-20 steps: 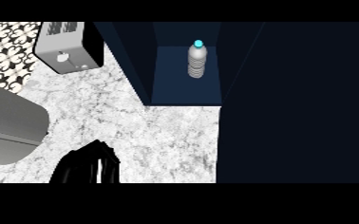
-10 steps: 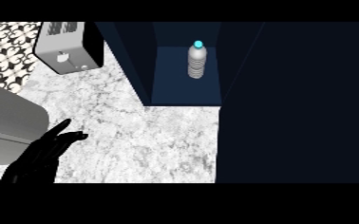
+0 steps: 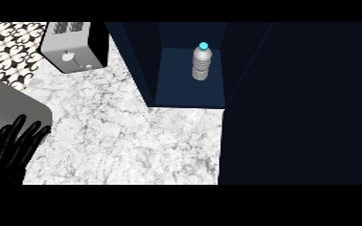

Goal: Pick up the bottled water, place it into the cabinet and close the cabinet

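The dark navy cabinet (image 3: 185,88) takes up most of the upper right of the head view. Its compartment is open. A broad dark panel (image 3: 297,105) fills the right side, and I take it to be the cabinet's open door, though its edges are hard to make out. The white and grey marbled counter (image 3: 127,139) spreads below and to the left. A plain grey rounded block (image 3: 17,107) sits at its left edge, and I cannot tell what it is. A silver box-shaped toaster (image 3: 71,48) stands at the upper left, in front of a black-and-white patterned wall (image 3: 17,43).

The black left hand (image 3: 17,146) shows at the lower left edge with its fingers straight and spread upward, holding nothing. It is well apart from the cabinet. The right hand does not show.

The clear ribbed plastic water bottle (image 3: 201,64) with a bright cyan cap (image 3: 203,45) stands upright on the cabinet floor, towards the back and right of the compartment and touching neither wall. Placing looks done, so closing the door is what remains.

If the bottle needed handling, I judge it light to moderate in weight if full, with thin walls that give under a squeeze and a smooth, somewhat slippery skin. The ribbed middle of the body is the best place to hold it, since the ridges resist slipping. It is tall and narrow, so a push near the cap would likely tip it.
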